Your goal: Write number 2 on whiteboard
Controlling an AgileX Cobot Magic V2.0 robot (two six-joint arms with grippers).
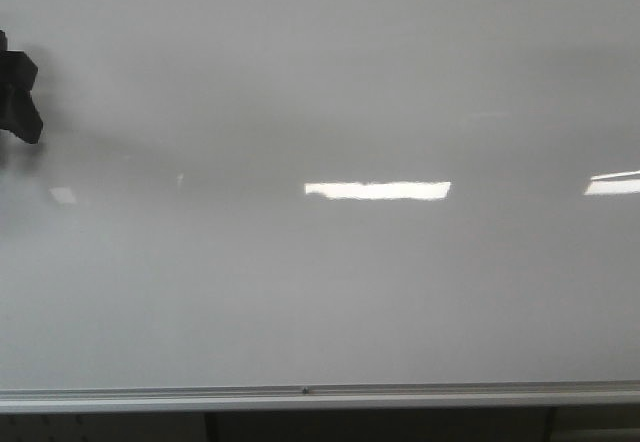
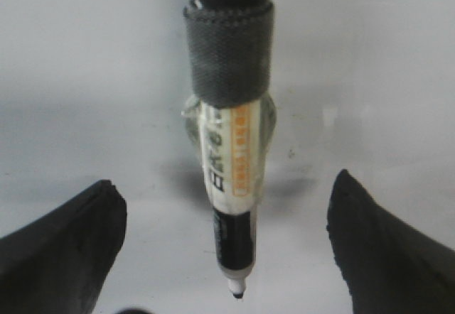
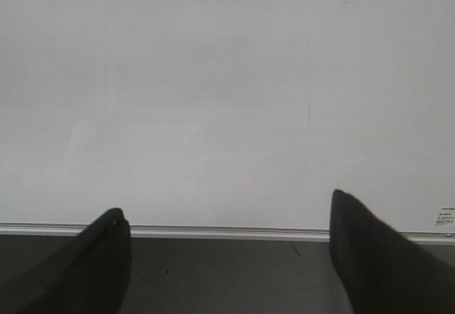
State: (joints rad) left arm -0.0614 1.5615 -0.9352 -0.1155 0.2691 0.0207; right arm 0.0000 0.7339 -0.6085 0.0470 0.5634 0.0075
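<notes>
The whiteboard [image 1: 330, 292] fills the front view, glossy white-grey, with a silver rail [image 1: 300, 395] along its lower edge. No number 2 shows on it in any view. My left gripper [image 2: 226, 179] faces the board [image 2: 85, 79] with its jaws wide apart. A marker [image 2: 231, 165] with a white label and black end is strapped by a grey band between the jaws, and neither finger touches it. Its tip [image 2: 237, 294] points at the board; I cannot tell whether it touches. The left gripper shows black at the far left edge of the front view [image 1: 18, 97]. My right gripper [image 3: 227, 202] is open and empty above the rail [image 3: 227, 231].
Bright rectangular light glares [image 1: 378, 190] lie on the board at the middle and the right edge [image 1: 612, 183]. A dark surface [image 3: 227, 278] runs below the rail. A small label [image 3: 446, 218] sits at the board's lower corner.
</notes>
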